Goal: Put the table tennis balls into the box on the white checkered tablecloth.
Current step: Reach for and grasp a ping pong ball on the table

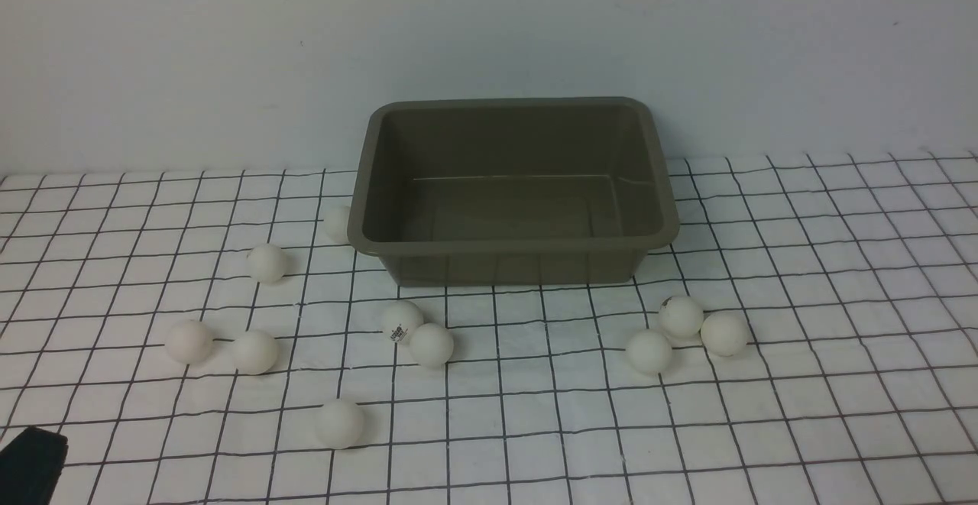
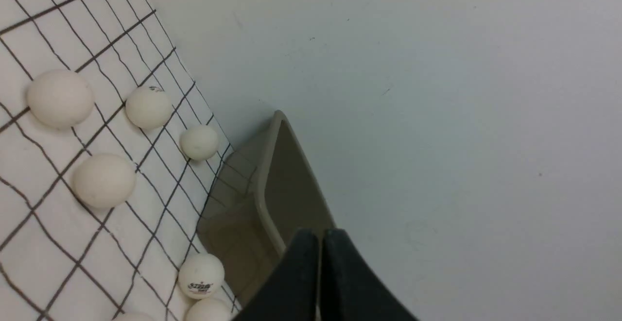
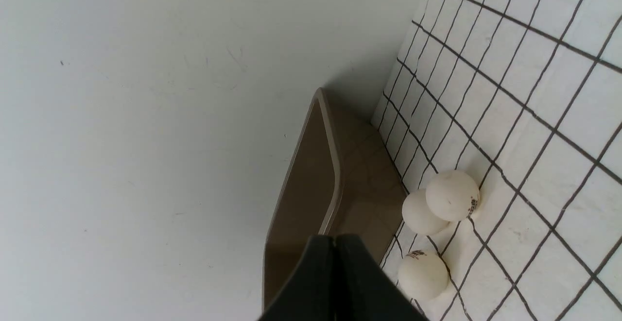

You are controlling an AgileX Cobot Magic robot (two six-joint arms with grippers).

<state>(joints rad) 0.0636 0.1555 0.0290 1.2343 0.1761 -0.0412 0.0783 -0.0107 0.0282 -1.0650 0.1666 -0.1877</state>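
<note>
Table tennis balls [image 1: 341,423], white: ten, all on the cloth. We counted seven toward the left and three toward the right.

Left lot, seven: one ball [image 1: 337,224] just beside the box's left side; one ball [image 1: 267,263] a little nearer us; two balls [image 1: 256,352] side by side, slightly apart; two balls [image 1: 432,345] close together before the box's near side, one bearing a dark printed logo; and the last, nearest us of all.

Right lot, three: a loose cluster of balls [image 1: 681,316] near the box's near right corner, at least one with a dark mark.

Box [image 1: 516,262], olive-grey, rectangular, rim rolled: one, upright at the far side of the cloth, open top facing up.

White checkered tablecloth [image 1: 550,444], black-lined: one, spread beneath everything we listed.

Wall [image 1: 489,24], pale: one, behind the box.

Grippers: two. We found the left gripper [image 2: 321,236] narrow — fingertips drawn together, nothing between them. We found the right gripper [image 3: 334,241] likewise narrow — fingertips together, holding nothing.
</note>
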